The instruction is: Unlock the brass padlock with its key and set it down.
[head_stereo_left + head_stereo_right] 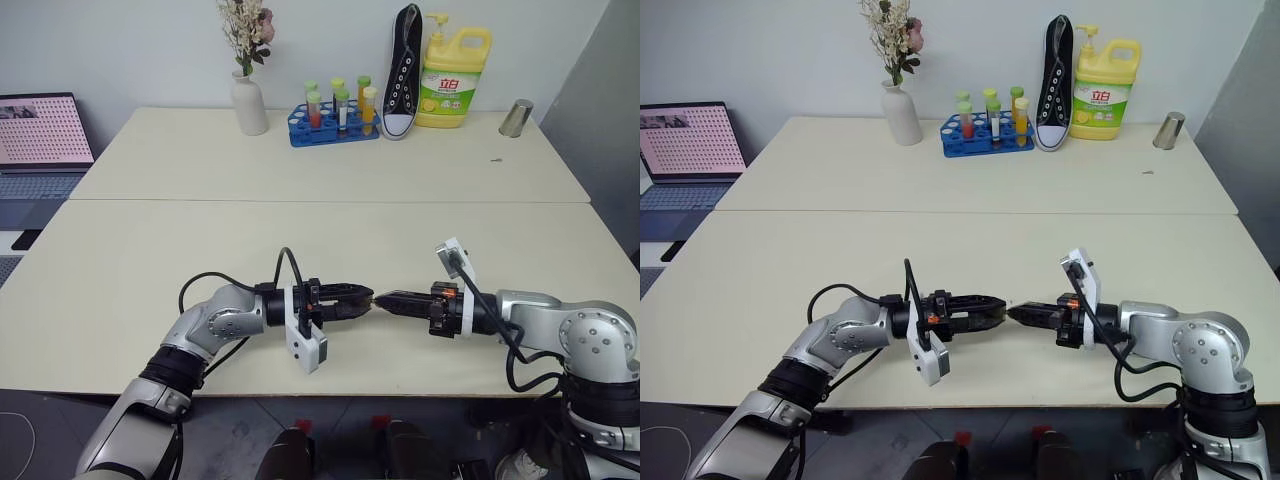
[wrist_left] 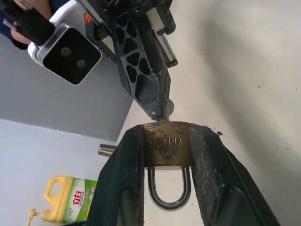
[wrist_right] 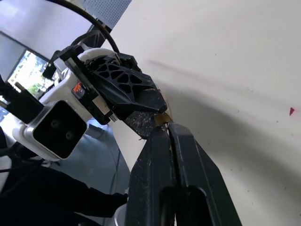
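- The left gripper [image 1: 366, 299] is reaching level toward the robot's right, above the near part of the desk [image 1: 330, 240], with its jaws clamping the brass padlock [image 2: 166, 145].
- In the left wrist view, the brass padlock is sitting between the two black fingers [image 2: 123, 179], which are pressing its two side faces; the silver shackle [image 2: 168, 193] is looping back toward the wrist and is looking seated in the body.
- The padlock's keyhole end is facing outward, toward the right gripper [image 1: 383, 298].
- The right gripper is reaching toward the robot's left, tip to tip with the left gripper, with its jaws pressing fully together.
- In the left wrist view, a small silver piece, apparently the key [image 2: 165, 109], is showing at the right gripper's tips and is touching the outward end of the padlock; how deep it is sitting in the lock cannot be told.
- In the right wrist view, a sliver of brass is showing just where the two grippers are meeting.
- Both grippers are hanging above the desk surface, near its front edge.
- At the far edge of the desk, well apart from the grippers, are standing a white vase with flowers [image 1: 248, 100], a blue rack of tubes [image 1: 335, 118], a black sneaker [image 1: 403, 70], a yellow detergent bottle [image 1: 455, 78] and a metal cup [image 1: 516, 118].
- A laptop [image 1: 42, 140] is sitting open off the desk's left side.
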